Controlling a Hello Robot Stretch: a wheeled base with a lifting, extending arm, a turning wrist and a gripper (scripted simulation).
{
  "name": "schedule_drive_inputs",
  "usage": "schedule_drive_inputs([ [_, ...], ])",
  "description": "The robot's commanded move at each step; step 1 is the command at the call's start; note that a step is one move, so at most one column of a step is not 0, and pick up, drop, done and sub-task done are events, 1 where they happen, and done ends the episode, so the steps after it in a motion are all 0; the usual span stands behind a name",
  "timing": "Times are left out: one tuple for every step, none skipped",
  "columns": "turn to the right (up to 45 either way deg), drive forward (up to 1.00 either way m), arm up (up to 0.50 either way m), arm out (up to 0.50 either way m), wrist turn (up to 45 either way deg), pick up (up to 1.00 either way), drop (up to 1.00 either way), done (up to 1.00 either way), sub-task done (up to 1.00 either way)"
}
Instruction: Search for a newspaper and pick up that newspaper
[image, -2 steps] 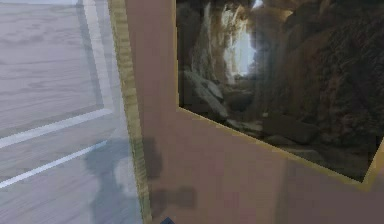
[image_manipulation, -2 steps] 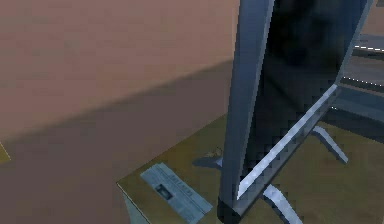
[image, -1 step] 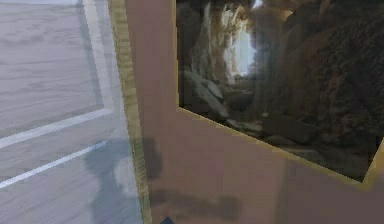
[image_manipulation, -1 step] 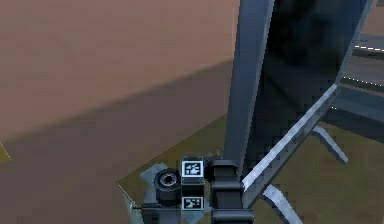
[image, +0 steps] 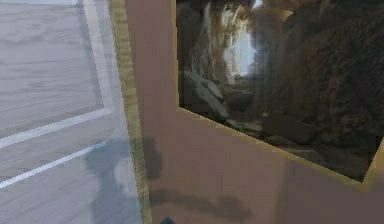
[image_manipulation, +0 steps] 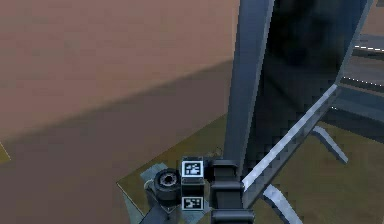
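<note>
One framed picture (image: 280, 80) of a rocky cave. One white door (image: 50, 90). One dark flat screen (image_manipulation: 295, 80), probably a television, on two grey legs (image_manipulation: 330, 143). One arm (image_manipulation: 226, 195), two white marker squares (image_manipulation: 191, 169) and one end effector (image_manipulation: 158, 196).

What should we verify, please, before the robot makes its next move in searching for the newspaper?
1. Sight of the newspaper: not ok.
2. Path ahead: not ok; the wall with a framed picture stands close in front.
3. Way through the door at the forward view's left: cannot tell.
4. Load in the gripper: cannot tell; an olive surface lies behind it.
5. Room for the arm beside the television: cannot tell; its stand is near.
</note>
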Motion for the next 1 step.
schedule_drive_inputs([
  [0.0,0.00,0.00,0.00,45.0,0.00,0.00,0.00,0.00],
])
